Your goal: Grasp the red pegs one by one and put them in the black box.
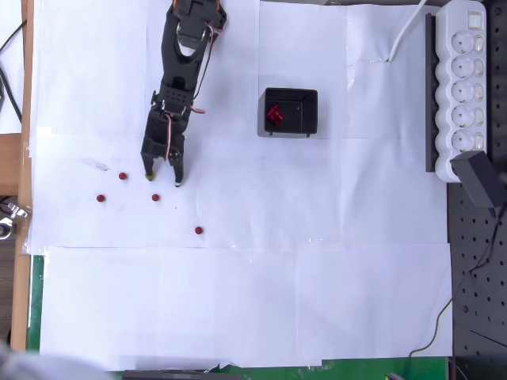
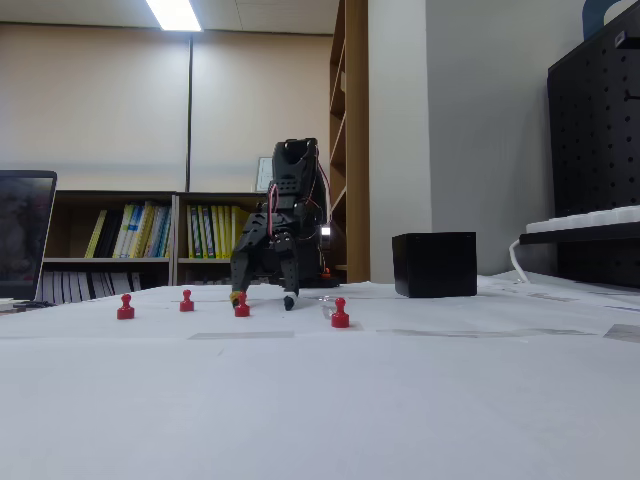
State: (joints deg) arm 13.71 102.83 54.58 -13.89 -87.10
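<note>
White paper covers the table (image 1: 317, 277). Four red pegs (image 1: 155, 197) stand loose on it, well apart from the black box (image 1: 290, 112), which already holds several. The gripper (image 1: 163, 178) hangs spread-fingered and empty above the peg nearest its fingertips, probably lining up a pinch. Nothing blocks the path; a power strip (image 1: 463, 79) lies beyond the box.
</note>
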